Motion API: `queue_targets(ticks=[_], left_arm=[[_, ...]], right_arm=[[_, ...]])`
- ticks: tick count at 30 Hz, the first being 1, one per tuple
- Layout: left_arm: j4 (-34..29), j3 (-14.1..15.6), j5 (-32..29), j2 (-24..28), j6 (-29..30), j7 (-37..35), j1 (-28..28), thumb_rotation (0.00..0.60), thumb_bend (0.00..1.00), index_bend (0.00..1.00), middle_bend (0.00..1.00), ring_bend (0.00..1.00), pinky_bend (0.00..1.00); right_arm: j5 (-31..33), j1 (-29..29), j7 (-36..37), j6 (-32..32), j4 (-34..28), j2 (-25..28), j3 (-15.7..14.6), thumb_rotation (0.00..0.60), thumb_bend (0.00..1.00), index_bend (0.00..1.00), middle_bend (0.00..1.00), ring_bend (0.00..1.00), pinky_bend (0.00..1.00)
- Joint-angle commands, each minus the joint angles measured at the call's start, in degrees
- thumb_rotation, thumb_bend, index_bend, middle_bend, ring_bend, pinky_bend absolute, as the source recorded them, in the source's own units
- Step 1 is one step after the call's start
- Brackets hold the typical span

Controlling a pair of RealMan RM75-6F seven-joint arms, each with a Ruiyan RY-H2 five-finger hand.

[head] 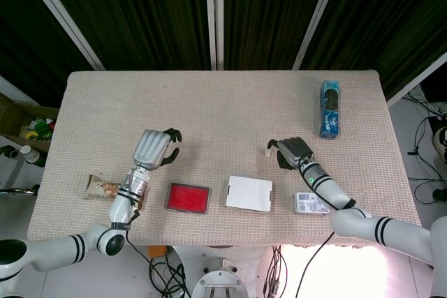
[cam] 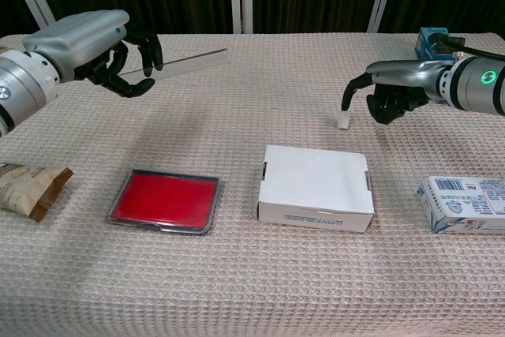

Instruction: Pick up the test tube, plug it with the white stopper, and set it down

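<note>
Chest view: 1 test tube [cam: 189, 61], 1 stopper [cam: 345, 119], 3 boxes.

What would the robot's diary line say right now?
left hand: holds test tube aloft | right hand: fingertip on white stopper | stage: stopper pickup

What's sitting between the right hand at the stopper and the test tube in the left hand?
Nothing visible. The right hand touches the white stopper; the left hand holds the test tube aloft, with only bare tablecloth below the gap.
</note>
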Motion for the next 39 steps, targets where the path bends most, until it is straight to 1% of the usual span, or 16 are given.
queue_targets(ticks=[1,4,9,14,17,20,22,23,26,28,32,39], left_arm=[[-0.17,-0.05,-0.07,-0.12,-0.04,0.10,-0.02,0.600,0.64,0.69,0.68,0.76,1.00],[-0.32,-0.03,-0.01,-0.24,0.02,0.32,-0.03,0.600,0.64,0.69,0.68,0.76,1.00],[-0.67,-0.03,-0.01,-0.07,0.24,0.44,0.19,0.600,0.64,0.69,0.68,0.76,1.00],[-0.73,-0.02,-0.02,0.05,0.19,0.28,0.31,0.600,0.64,0.69,0.68,0.76,1.00],[-0.67,-0.04,0.30,-0.07,0.31,0.25,0.22,0.600,0.64,0.69,0.68,0.76,1.00],[-0.75,-0.07,0.54,-0.01,0.40,0.17,0.20,0.600,0.64,0.69,0.68,0.76,1.00],[-0.82,-0.14,0.55,0.08,0.43,0.13,0.21,0.600,0.64,0.69,0.68,0.76,1.00],[-0.91,-0.17,0.47,0.17,0.33,0.07,0.22,0.600,0.64,0.69,0.68,0.76,1.00],[-1.03,-0.13,0.30,0.28,0.13,0.16,0.26,0.600,0.64,0.69,0.68,0.76,1.00],[-1.05,-0.12,0.13,0.26,0.06,0.28,0.30,0.600,0.64,0.69,0.68,0.76,1.00],[-0.95,-0.17,-0.51,0.19,-0.28,0.33,0.42,0.600,0.64,0.69,0.68,0.76,1.00],[-0.86,-0.22,-1.01,0.32,-0.49,0.30,0.61,0.600,0.64,0.69,0.68,0.76,1.00]], right_arm=[[-1.29,-0.05,-0.44,1.14,-2.02,0.78,-0.80,0.600,0.88,0.30,0.94,1.00,1.00],[-1.71,0.11,-1.20,1.93,-3.27,0.90,-1.40,0.600,0.88,0.30,0.94,1.00,1.00],[0.15,0.77,-3.92,3.02,-4.05,1.08,-2.54,0.600,0.88,0.30,0.94,1.00,1.00],[1.70,0.84,-6.32,5.14,-6.51,2.34,-3.38,0.600,0.86,0.30,0.94,1.00,1.00],[0.65,0.39,-6.11,7.48,-7.97,2.71,-2.94,0.600,0.83,0.30,0.94,1.00,1.00],[-2.42,-0.85,-3.78,10.94,-9.41,3.09,-1.66,0.600,0.75,0.30,0.94,1.00,1.00],[-4.23,-1.38,-3.15,12.90,-9.43,3.27,-1.14,0.600,0.64,0.30,0.94,1.00,1.00],[-5.19,-1.47,-3.41,13.90,-8.88,3.20,-0.97,0.600,0.51,0.30,0.94,1.00,1.00],[-5.48,-0.84,-6.46,14.83,-6.04,2.06,-1.12,0.600,0.27,0.34,0.94,1.00,1.00],[-4.54,-0.04,-8.65,14.09,-4.66,1.20,-1.33,0.600,0.20,0.38,0.94,1.00,1.00],[-2.63,1.56,-11.86,11.84,-2.32,-0.92,-1.91,0.600,0.18,0.41,0.95,1.00,1.00],[-1.76,2.54,-14.40,10.11,0.30,-3.18,-3.30,0.600,0.18,0.44,0.96,1.00,1.00]])
